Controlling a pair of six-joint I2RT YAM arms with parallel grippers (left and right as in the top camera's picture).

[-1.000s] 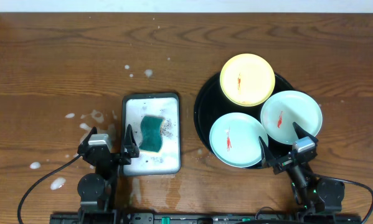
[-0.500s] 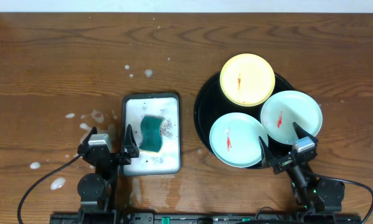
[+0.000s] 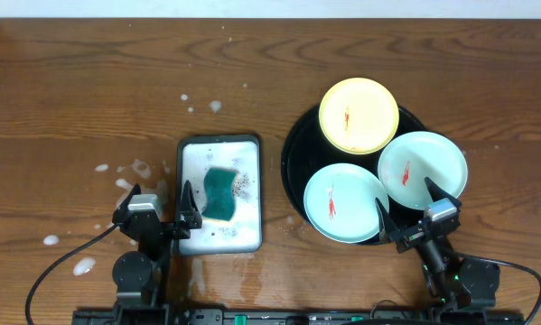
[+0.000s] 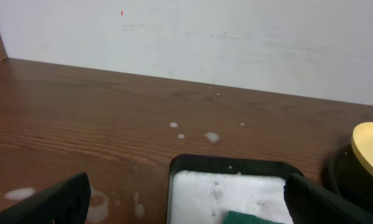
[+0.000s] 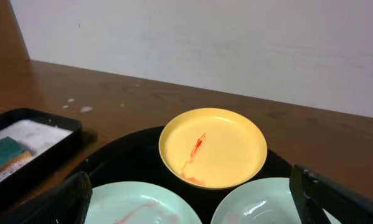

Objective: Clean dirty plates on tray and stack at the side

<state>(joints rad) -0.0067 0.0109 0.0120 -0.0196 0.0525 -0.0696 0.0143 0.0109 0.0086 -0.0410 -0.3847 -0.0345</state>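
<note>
A yellow plate (image 3: 359,114) and two mint-blue plates (image 3: 345,202) (image 3: 423,169), each with a red smear at the centre, lie on the round black tray (image 3: 293,153) at the right. The right wrist view shows the yellow plate (image 5: 213,147), both mint plates (image 5: 142,204) (image 5: 261,202) and the tray (image 5: 121,162). My right gripper (image 3: 411,216) is open and empty at the tray's near edge. My left gripper (image 3: 162,206) is open and empty at the near left corner of the black rectangular tray.
The black rectangular tray holds soap foam and a green sponge (image 3: 220,192), which also shows in the left wrist view (image 4: 254,218). Foam blobs (image 3: 130,171) dot the wooden table left of that tray. A white wall stands behind the table.
</note>
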